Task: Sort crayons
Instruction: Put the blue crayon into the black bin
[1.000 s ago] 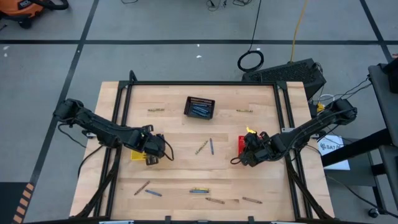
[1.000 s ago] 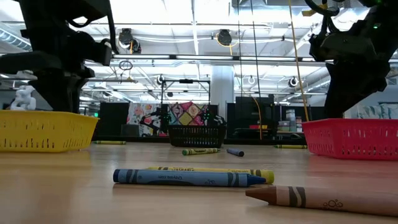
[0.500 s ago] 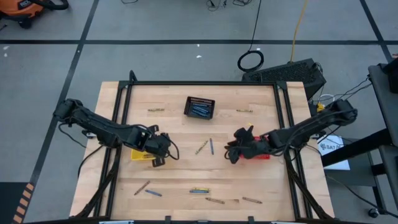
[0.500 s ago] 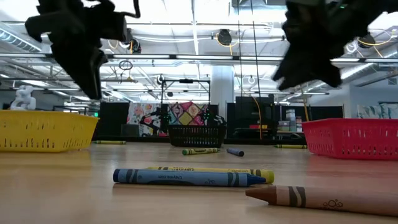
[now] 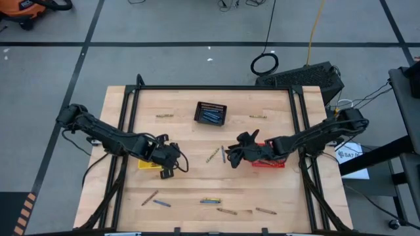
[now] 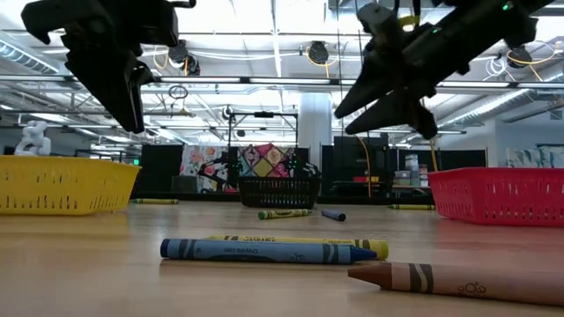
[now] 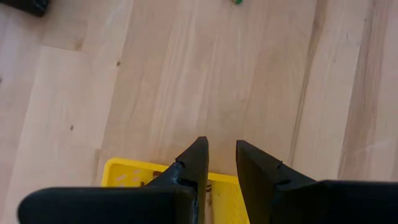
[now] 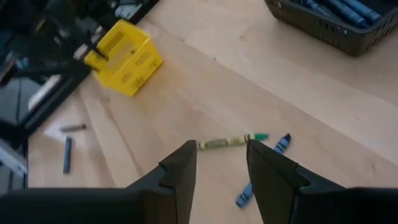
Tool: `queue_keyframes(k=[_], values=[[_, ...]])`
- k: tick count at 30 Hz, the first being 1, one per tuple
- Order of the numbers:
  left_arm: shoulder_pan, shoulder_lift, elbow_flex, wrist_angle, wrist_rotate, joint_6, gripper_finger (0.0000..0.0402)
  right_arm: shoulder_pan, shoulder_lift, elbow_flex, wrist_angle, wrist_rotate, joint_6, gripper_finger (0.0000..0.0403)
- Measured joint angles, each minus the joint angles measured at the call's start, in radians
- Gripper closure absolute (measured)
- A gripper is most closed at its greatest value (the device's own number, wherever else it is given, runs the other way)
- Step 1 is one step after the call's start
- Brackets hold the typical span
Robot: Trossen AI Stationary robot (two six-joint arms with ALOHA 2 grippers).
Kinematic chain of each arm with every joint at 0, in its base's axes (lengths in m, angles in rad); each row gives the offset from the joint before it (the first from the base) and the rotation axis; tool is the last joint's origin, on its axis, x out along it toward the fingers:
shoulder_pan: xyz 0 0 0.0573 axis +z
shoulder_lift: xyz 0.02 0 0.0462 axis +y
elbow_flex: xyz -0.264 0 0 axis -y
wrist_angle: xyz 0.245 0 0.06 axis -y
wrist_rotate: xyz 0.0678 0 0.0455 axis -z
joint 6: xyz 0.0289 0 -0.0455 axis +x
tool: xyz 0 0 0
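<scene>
Fingers of the right gripper (image 8: 221,163) stand spread and empty, poised above the olive-yellow crayon (image 8: 224,142) beside a blue crayon (image 8: 261,170) mid-table; this looks like the reach before a pick. Next it must descend, straddle that stick and close. Over the yellow basket (image 5: 146,163), the left gripper (image 7: 221,163) is parted slightly, holding nothing.

No wording can be made out for certain: the blue crayon (image 6: 264,252) and the yellow crayon (image 6: 300,240) lying behind it on the tabletop (image 6: 106,273) carry dark label print, too small to read
</scene>
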State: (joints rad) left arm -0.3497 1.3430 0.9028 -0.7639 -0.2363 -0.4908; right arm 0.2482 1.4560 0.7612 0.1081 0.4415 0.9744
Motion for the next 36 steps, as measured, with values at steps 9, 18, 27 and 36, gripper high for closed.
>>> queue_keyframes(k=[9, 18, 27, 36], values=[[-0.001, 0.000, 0.000, -0.001, 0.000, 0.000, 0.0320, -0.066, 0.067, 0.061, -0.006, -0.159, 0.018, 0.0271], [-0.001, 0.000, 0.000, 0.003, 0.000, 0.000, 0.0320, -0.090, 0.117, 0.329, -0.480, -0.180, -0.010, 0.0271], [-0.001, 0.000, -0.001, 0.017, 0.000, 0.002, 0.0320, -0.093, 0.312, 0.447, -0.570, -0.182, -0.017, 0.0271], [-0.004, 0.000, -0.001, 0.015, -0.001, 0.008, 0.0320, -0.106, 0.401, 0.493, -0.603, -0.182, 0.043, 0.0271]])
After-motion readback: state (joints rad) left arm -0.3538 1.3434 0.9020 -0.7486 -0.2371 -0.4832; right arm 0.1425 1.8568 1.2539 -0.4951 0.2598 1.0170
